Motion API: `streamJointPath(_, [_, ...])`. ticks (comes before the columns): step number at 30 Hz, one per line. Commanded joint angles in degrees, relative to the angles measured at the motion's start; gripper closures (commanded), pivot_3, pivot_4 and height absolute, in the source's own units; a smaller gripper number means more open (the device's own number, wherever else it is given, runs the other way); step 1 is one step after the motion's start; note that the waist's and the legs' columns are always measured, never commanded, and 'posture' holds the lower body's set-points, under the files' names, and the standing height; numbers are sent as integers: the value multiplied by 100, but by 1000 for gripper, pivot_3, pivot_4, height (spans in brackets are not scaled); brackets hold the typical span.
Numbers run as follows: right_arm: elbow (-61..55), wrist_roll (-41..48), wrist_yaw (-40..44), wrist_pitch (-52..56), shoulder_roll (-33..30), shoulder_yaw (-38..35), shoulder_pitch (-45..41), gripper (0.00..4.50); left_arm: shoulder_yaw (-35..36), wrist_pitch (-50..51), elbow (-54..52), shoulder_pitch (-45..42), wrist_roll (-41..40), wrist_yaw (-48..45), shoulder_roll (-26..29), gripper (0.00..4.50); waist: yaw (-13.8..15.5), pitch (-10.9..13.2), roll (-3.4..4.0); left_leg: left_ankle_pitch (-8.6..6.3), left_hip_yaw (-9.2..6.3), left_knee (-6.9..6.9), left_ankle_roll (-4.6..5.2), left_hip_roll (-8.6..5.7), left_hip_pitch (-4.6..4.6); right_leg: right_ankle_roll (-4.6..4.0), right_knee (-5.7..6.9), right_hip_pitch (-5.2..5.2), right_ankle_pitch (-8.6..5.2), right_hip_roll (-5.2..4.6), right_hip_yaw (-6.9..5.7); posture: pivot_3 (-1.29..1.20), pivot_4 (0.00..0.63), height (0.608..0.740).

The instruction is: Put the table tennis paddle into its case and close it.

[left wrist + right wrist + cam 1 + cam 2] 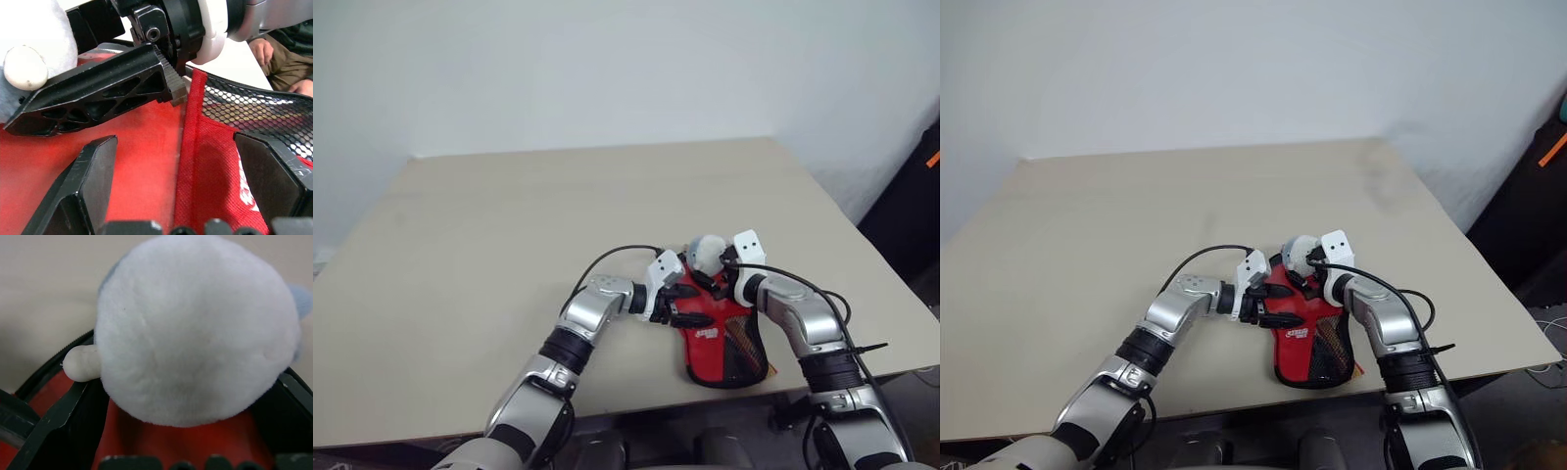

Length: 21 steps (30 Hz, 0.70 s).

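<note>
Beige table (489, 255), plain white wall (607, 69) behind, dark furniture (911, 215) at right

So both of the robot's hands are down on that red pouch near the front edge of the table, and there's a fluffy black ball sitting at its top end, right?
Nearly: the fluffy ball is white, not black, as the right wrist view shows. Both hands, the left gripper and the right gripper, are indeed at the red pouch near the table's front edge.

You have bare table (489, 255) on the left and far sides to bring a hand in. Near the front edge the case (724, 343) lies with both grippers crowded over its far end, the left gripper (680, 305) beside the right gripper (715, 284). A white plush ball (195, 328) blocks the case's far end.
</note>
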Motion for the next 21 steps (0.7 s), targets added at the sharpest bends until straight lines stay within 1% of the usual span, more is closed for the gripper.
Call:
streamJointPath(1, [-79, 351, -83, -68, 152, -481, -265, 0, -31, 22, 177, 5, 128, 147, 32, 498, 0, 0, 0, 0, 0, 0, 0, 0, 0, 0, 0, 0, 0, 0, 0, 0, 0, 740])
streamJointPath(5, [-49, 534, -163, 97, 263, -716, -332, 0, -34, -17, 214, -4, 137, 218, 26, 498, -1, -1, 2, 0, 0, 0, 0, 0, 1, 0, 1, 1, 0, 0, 0, 0, 0, 740])
streamJointPath(14, [51, 497, -353, 52, 409, -704, -394, 0, -23, -167, 394, -82, 171, 323, 0, 498, -5, -3, 6, 0, 0, -1, 0, 0, 2, 0, 1, 0, 0, 0, 0, 0, 0, 740])
streamJointPath(17, [323, 435, -630, -79, 519, -842, -515, 556, -31, -161, 447, -120, 197, 372, 6, 455, -6, -4, 7, 0, 0, 0, 0, 0, 2, 0, 2, 1, 0, 0, 0, 0, 0, 740])
streamJointPath(18, [404, 504, -661, -154, 559, -952, -571, 977, -80, -187, 483, -123, 262, 407, 27, 455, -6, -4, 7, 0, 0, 0, 0, 0, 2, 0, 2, 0, 0, 1, 0, 0, 0, 740])
streamJointPath(19, [451, 579, -646, -196, 582, -1029, -616, 1261, -159, -256, 558, -128, 381, 472, 57, 455, -5, -4, 7, 0, 0, 0, 0, 0, 3, 0, 3, 0, 0, 1, 0, 0, 0, 740])
streamJointPath(21, [507, 639, -659, -242, 610, -1115, -665, 1976, -348, -491, 757, -127, 686, 616, 128, 455, -5, -5, 9, 0, -1, -1, 0, 0, 2, 0, 2, 1, 0, 1, 0, 0, 0, 740])
